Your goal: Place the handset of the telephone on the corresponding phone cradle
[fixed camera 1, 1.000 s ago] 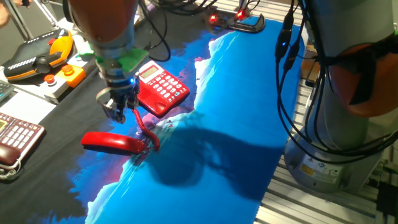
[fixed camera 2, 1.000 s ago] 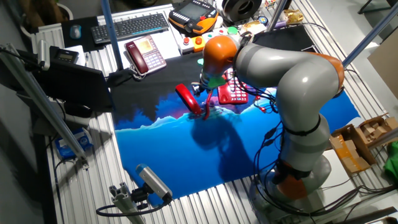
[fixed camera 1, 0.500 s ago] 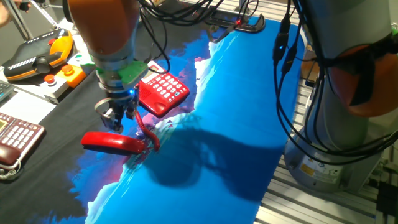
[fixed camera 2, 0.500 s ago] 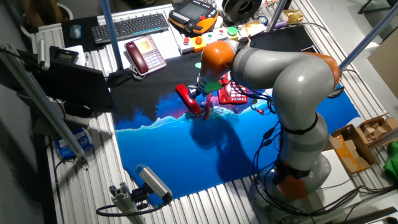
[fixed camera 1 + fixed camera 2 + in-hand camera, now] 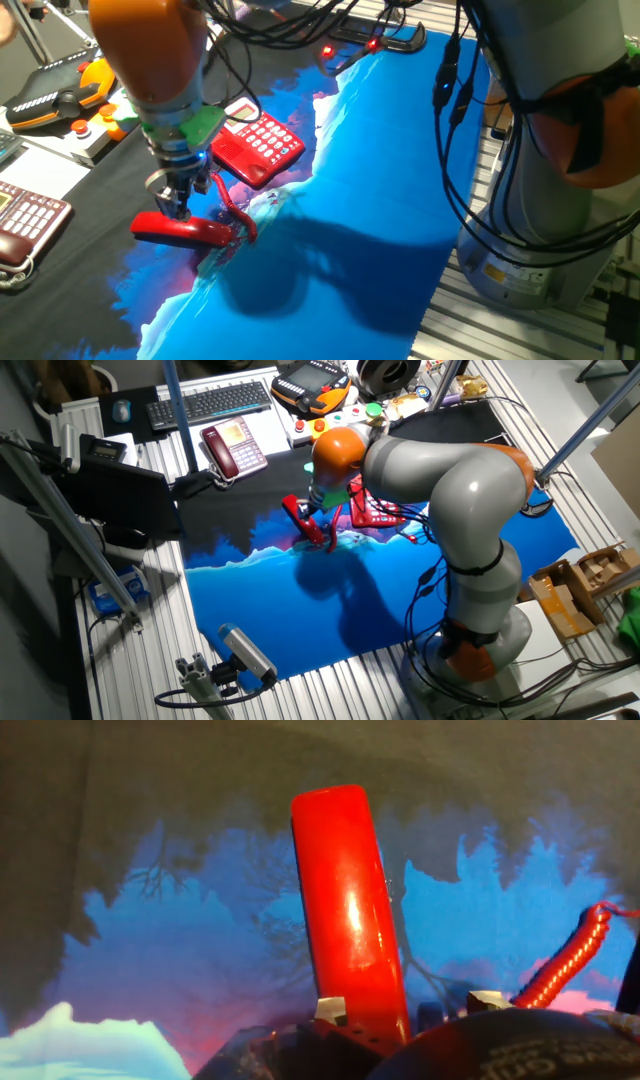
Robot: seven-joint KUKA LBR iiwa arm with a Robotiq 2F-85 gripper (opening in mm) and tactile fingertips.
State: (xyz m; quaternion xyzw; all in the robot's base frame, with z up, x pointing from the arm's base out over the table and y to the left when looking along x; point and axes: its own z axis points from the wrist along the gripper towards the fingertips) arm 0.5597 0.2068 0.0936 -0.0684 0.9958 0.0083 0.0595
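Observation:
The bright red handset (image 5: 185,230) lies flat on the blue-and-black cloth, off its base. Its red coiled cord (image 5: 236,212) runs up to the red telephone (image 5: 256,150) with white keys. The phone cradle side of the base is mostly in view beside my gripper. My gripper (image 5: 172,205) is open and hovers just above the handset's middle. In the hand view the handset (image 5: 349,910) runs away from me, its near end between my fingertips (image 5: 330,1011), closer to the left one, with the cord (image 5: 566,968) at right. The other fixed view shows the handset (image 5: 299,519) under my gripper (image 5: 312,512).
A dark maroon phone (image 5: 24,222) sits at the left edge, also seen in the other fixed view (image 5: 233,446). An orange-and-black handheld device (image 5: 62,88) and a button box (image 5: 100,126) lie behind it. A keyboard (image 5: 210,402) lies at the back. The arm's base (image 5: 560,200) stands at right.
My gripper has moved a little left and down, closer to the handset. The handset and the telephone have not moved.

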